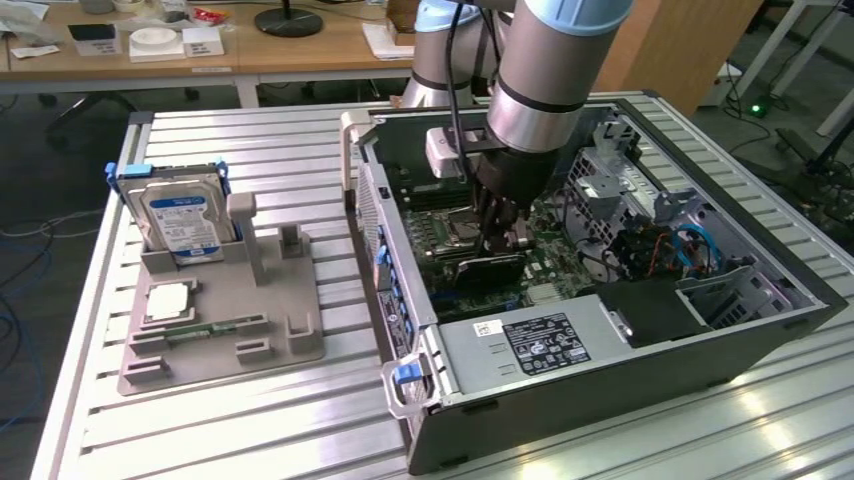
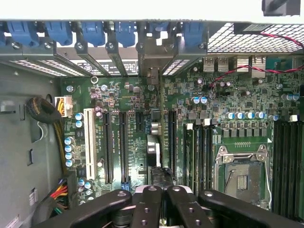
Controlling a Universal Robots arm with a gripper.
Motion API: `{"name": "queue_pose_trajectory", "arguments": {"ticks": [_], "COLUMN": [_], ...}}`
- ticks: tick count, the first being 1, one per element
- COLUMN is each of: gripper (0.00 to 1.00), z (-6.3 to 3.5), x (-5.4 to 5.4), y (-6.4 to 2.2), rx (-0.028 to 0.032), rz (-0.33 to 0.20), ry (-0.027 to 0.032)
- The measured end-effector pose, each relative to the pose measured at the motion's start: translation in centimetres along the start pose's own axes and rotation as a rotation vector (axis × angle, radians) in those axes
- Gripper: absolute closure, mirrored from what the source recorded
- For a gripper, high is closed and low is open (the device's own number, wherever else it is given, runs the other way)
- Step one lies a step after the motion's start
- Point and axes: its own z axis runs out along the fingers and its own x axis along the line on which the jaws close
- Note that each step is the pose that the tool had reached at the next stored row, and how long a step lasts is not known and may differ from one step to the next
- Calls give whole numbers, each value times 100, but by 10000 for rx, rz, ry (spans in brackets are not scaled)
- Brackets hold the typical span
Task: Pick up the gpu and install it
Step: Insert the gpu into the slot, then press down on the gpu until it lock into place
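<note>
The gpu [image 1: 489, 268] stands on edge inside the open computer case [image 1: 441, 400], on the green motherboard [image 1: 447, 235]. In the wrist view the gpu [image 2: 152, 145] shows edge-on in line with a long expansion slot, and its metal bracket reaches the rear slot opening. My gripper [image 1: 505, 232] reaches down into the case right over the card's upper edge. In the wrist view the gripper [image 2: 160, 191] has its black fingers [image 2: 145, 204] pressed together, shut. Whether they pinch the card's edge or only rest on it I cannot tell.
On the exterior view's left, a grey fixture [image 1: 220, 320] holds a hard drive [image 1: 180, 220] with a blue-white label, a memory stick [image 1: 207, 328] and a square chip [image 1: 167, 300]. Inside the case are the power supply [image 1: 534, 345], drive bays and cables [image 1: 667, 250].
</note>
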Motion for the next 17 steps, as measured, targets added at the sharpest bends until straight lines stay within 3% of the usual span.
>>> {"name": "queue_pose_trajectory", "arguments": {"ticks": [17], "gripper": [89], "z": [0], "x": [0], "y": [3], "rx": [-1], "rz": [1], "ry": [0]}}
